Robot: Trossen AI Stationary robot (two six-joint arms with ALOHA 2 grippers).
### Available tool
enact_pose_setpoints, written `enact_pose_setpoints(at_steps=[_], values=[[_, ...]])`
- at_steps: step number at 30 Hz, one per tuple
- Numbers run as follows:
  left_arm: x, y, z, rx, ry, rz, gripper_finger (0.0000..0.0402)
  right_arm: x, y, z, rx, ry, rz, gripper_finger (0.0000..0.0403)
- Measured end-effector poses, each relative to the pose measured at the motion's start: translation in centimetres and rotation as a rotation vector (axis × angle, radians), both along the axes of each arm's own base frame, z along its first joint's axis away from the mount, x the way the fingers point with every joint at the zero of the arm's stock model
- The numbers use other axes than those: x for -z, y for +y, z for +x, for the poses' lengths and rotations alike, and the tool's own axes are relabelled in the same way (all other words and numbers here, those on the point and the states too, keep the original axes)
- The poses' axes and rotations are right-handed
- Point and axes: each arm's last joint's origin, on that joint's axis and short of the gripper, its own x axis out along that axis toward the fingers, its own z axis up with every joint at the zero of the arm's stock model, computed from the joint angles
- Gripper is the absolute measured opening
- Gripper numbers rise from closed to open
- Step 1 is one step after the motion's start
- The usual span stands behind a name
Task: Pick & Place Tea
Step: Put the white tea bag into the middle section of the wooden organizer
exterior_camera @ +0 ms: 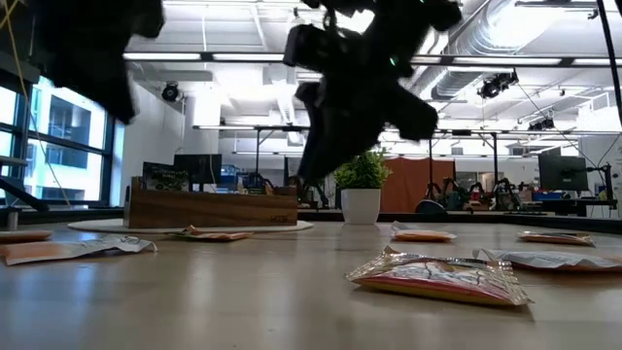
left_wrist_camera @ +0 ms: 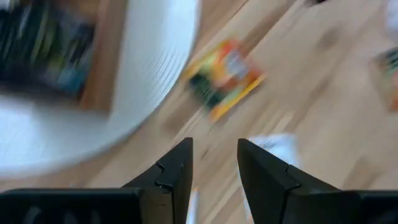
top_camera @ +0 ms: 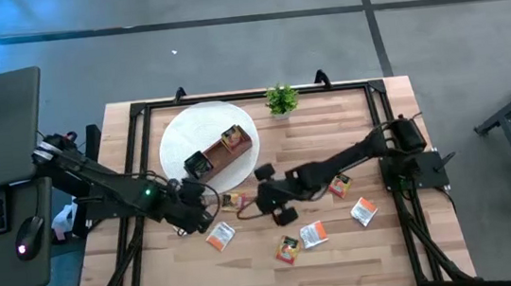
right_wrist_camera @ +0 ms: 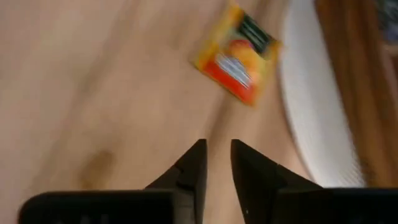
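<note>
- I see the wooden table [top_camera: 343, 248] filling the middle of the high view, with both dark arms reaching in toward its center.
- The left arm comes in from the left side; its left gripper [top_camera: 195, 199] sits over the table just in front of the white round mat [top_camera: 183, 136]. In its wrist view the fingers [left_wrist_camera: 177, 171] stand a little apart with nothing between them, so I call it released and empty.
- The right arm stretches from the right side toward the middle; the right gripper [top_camera: 269, 197] hangs near the front corner of the wooden box [top_camera: 224, 156]. Its fingers [right_wrist_camera: 193, 165] show only a narrow gap and hold nothing.
- The box lies on the mat, with dark and yellow packets in its compartments.
- The small potted plant [top_camera: 280, 99] stands at the far edge of the table.
- The loose tea sachets lie flat on the table: one orange sachet [top_camera: 233, 201] between the two grippers just beside the mat's rim, another [top_camera: 220, 235] near the left gripper, and more [top_camera: 314, 234] spread toward the front and right, well apart from the box.
</note>
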Motion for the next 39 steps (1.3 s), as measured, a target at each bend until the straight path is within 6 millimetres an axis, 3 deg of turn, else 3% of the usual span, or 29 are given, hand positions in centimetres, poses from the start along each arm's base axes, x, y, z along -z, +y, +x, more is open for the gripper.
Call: enact_pose_setpoints(at_steps=[3,6,10,13,18,28,32,35,39], values=[[1.0,0.1,-0.8,-0.076,0.156,-0.05,0.0124,1.3,0.9,-0.5,-0.039,-0.051,0.029,0.0048],[1.8,0.1,-1.3,-0.215,0.287,-0.131,0.0124,1.4,1.6,-0.6,-0.051,-0.08,0.034,0.0031],[3.1,-1.0,-1.4,-0.364,0.327,-0.221,0.0124,1.5,1.8,-0.7,-0.015,-0.085,0.007,0.0013],[4.4,-1.8,-1.9,-0.395,0.349,-0.266,0.0124,1.5,1.6,-0.7,-0.001,-0.089,-0.033,0.0003],[6.2,-1.5,-3.4,-0.432,0.536,-0.356,0.0124,1.5,0.9,-0.6,0.033,-0.091,-0.104,0.0009],[9.2,-1.6,-3.6,-0.381,0.383,-0.4,0.0123,1.5,-0.7,-0.3,0.08,-0.088,-0.083,0.0008],[10.2,-1.2,-4.2,-0.396,0.398,-0.415,0.012,1.5,-1.2,-0.2,0.096,-0.09,-0.081,0.0002],[10.6,-1.0,-4.5,-0.366,0.406,-0.389,0.0098,1.5,-1.5,-0.2,0.103,-0.091,-0.081,0.0003],[10.6,-0.9,-4.4,-0.315,0.38,-0.344,0.0031,1.4,-1.7,-0.1,0.11,-0.096,-0.079,0.001]])
